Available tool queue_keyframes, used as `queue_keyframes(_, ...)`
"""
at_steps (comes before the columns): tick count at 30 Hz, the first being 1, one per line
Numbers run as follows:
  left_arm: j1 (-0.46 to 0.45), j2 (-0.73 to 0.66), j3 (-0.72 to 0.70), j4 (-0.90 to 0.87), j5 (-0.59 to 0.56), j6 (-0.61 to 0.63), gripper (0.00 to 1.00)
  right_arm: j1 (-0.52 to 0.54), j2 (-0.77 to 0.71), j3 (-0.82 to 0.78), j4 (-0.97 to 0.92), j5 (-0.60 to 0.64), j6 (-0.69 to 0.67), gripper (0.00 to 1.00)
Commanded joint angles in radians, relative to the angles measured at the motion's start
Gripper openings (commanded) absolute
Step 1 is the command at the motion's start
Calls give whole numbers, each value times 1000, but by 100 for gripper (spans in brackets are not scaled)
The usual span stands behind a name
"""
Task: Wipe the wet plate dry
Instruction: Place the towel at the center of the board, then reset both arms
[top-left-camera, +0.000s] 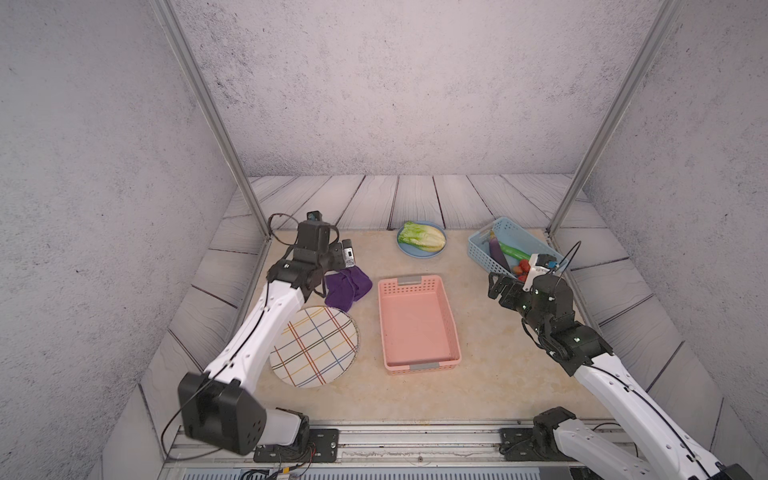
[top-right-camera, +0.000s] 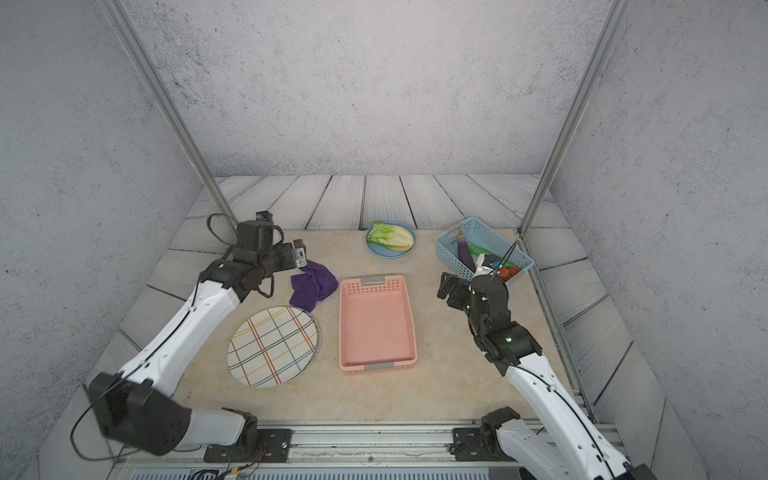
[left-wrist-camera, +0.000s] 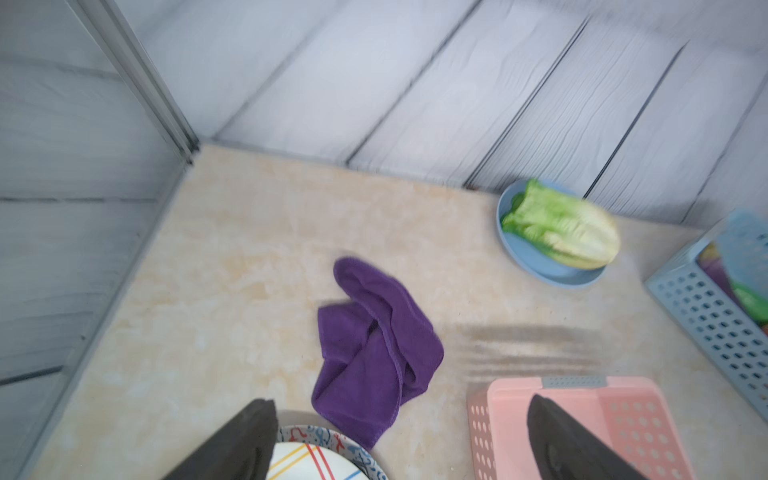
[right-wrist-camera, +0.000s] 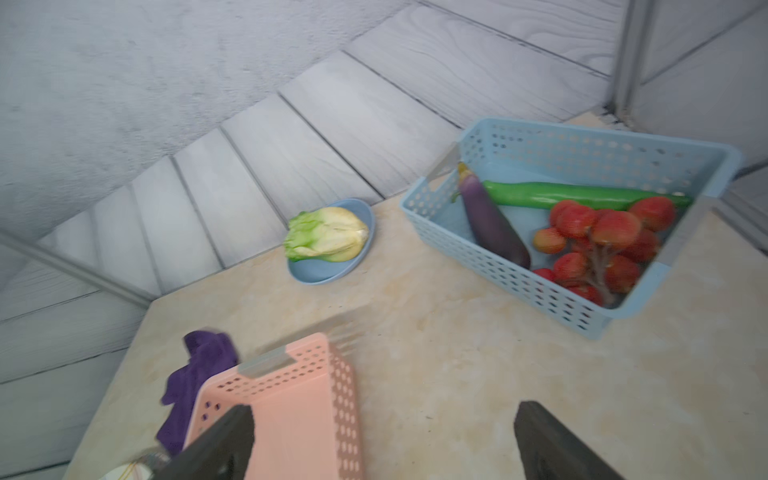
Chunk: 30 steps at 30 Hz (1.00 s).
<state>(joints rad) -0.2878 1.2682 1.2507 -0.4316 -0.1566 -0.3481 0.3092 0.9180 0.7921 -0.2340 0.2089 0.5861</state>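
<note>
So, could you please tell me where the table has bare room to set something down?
Free: the front strip nearer than the pink basket, and the patch between it and the blue basket. Crowded: the left, where plaid plate and purple cloth sit close.

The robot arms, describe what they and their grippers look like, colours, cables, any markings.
Both the left arm and the right arm have white shell links with small dark holes, joined by chunky black joint housings. A thin black cable runs along each white link. Small green lights glow on the right arm's joints. The left gripper and right gripper have matte black, tapered fingers.
</note>
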Motion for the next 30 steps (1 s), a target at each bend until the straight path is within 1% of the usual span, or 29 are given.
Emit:
queue_keyframes(1,6,-123,-180,120,-113,71,99,-89,56,-35,5,82,-55,99)
queue_keyframes(4,7,-236,-363,223,-229,93,99,-153,129,-77,71,201,-105,99)
queue_keyframes(8,7,-343,-564,370,-353,88,99,-197,244,-156,227,332,-199,99)
queue_keyframes(10,7,-363,-657,464,-368,126,99,-211,307,-195,341,365,-259,99)
queue_keyframes(12,7,-362,-725,520,-408,132,99,-222,387,-226,473,367,-320,99)
queue_keyframes(13,7,-355,-757,537,-455,124,93,-228,445,-235,567,346,-348,99)
queue_keyframes(14,7,-347,-776,550,-478,131,78,-229,485,-235,627,327,-366,99)
queue_keyframes(15,7,-336,-790,565,-489,141,73,-229,528,-232,684,305,-394,99)
queue_keyframes(16,8,-326,-800,585,-495,155,75,-226,569,-223,733,294,-433,99)
queue_keyframes(17,9,-312,-807,601,-498,168,80,-222,594,-209,728,293,-443,99)
queue_keyframes(18,9,-298,-808,614,-500,180,87,-221,616,-206,767,282,-451,99)
queue_keyframes(19,10,-282,-809,627,-503,189,96,-213,621,-231,843,282,-475,98)
queue_keyframes(20,11,-265,-809,643,-500,203,100,-216,610,-276,911,230,-493,98)
queue_keyframes(21,12,-247,-809,655,-492,218,99,-241,606,-324,970,140,-491,99)
queue_keyframes(22,13,-229,-808,664,-480,227,99,-258,648,-373,1118,85,-502,98)
queue_keyframes(23,15,-213,-809,670,-468,230,99,-260,680,-389,1163,88,-507,99)
queue_keyframes(25,16,-191,-820,694,-452,240,99,-262,615,-345,956,85,-480,99)
queue_keyframes(27,25,-159,-850,788,-420,288,99,-263,651,-374,1118,86,-497,99)
queue_keyframes(28,34,-139,-861,832,-407,301,99,-261,665,-393,1162,89,-502,99)
queue_keyframes(30,78,-73,-852,863,-356,296,99,-259,628,-380,1064,98,-496,99)
